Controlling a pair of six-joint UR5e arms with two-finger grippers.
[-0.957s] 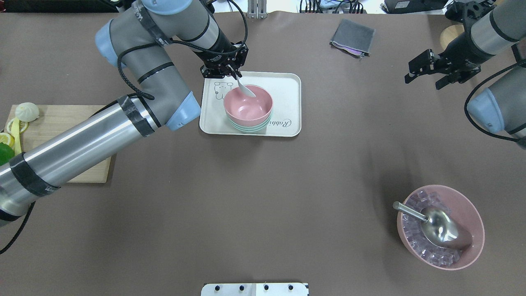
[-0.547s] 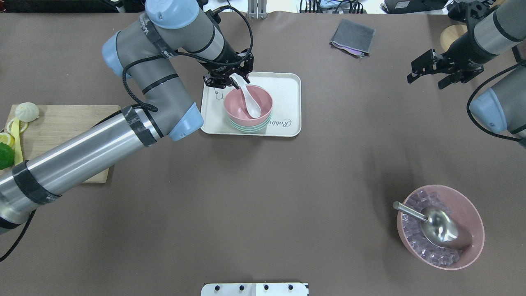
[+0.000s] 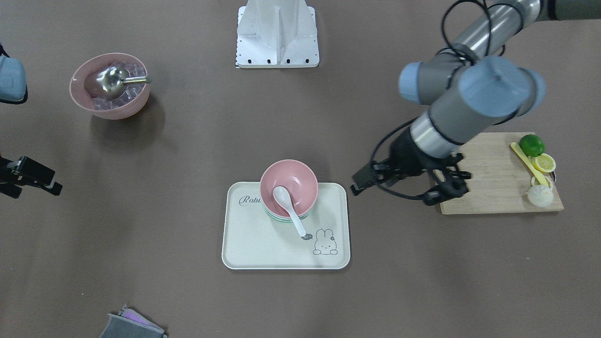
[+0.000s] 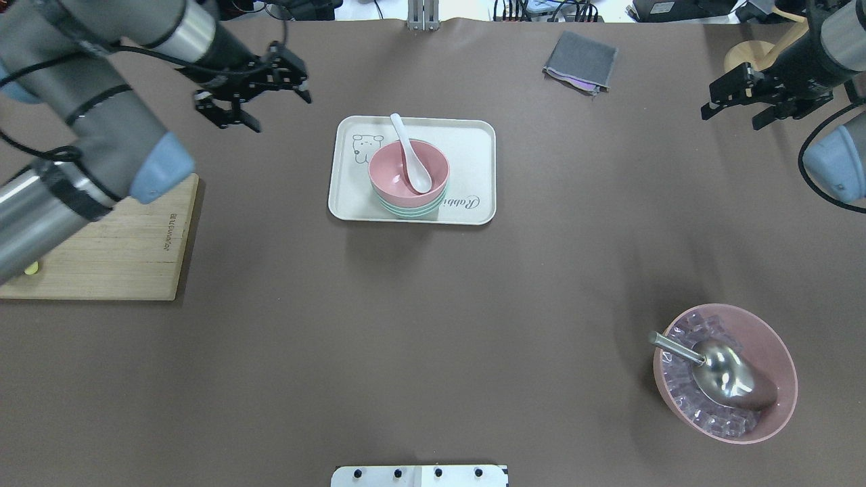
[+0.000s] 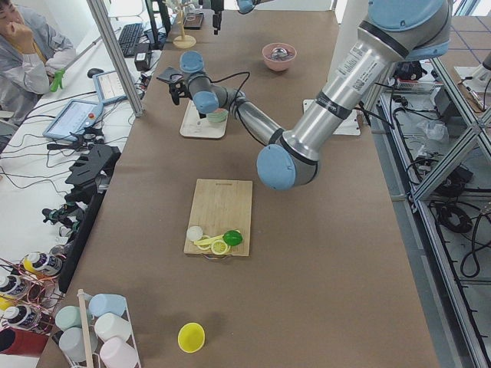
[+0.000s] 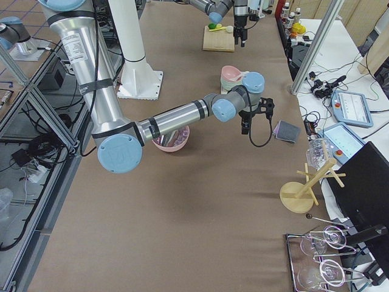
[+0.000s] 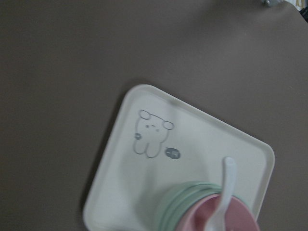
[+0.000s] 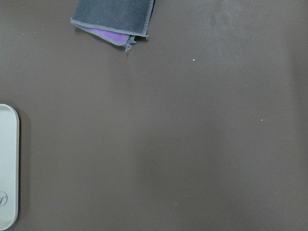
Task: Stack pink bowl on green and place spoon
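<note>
The pink bowl (image 4: 399, 177) sits nested on the green bowl (image 4: 406, 210) on the cream tray (image 4: 473, 162). The white spoon (image 4: 408, 157) lies in the pink bowl, its handle resting over the far rim. My left gripper (image 4: 283, 113) is open and empty, off the tray to its left, above the table. My right gripper (image 4: 731, 120) is open and empty at the far right. The front view shows the bowl (image 3: 300, 180), spoon (image 3: 291, 211), tray (image 3: 263, 249) and left gripper (image 3: 399, 191). The left wrist view shows the tray (image 7: 120, 183) and spoon (image 7: 225, 187).
A pink bowl of ice (image 4: 775, 352) with a metal scoop (image 4: 720, 375) stands front right. A wooden cutting board (image 4: 115, 257) lies at the left under my left arm. A grey cloth (image 4: 580, 61) lies at the back, and a wooden stand (image 4: 744, 57) at the back right.
My left gripper let go of the spoon, opened and drew away to the left off the tray. The spoon now rests in the pink bowl. My right gripper moved slightly right.
</note>
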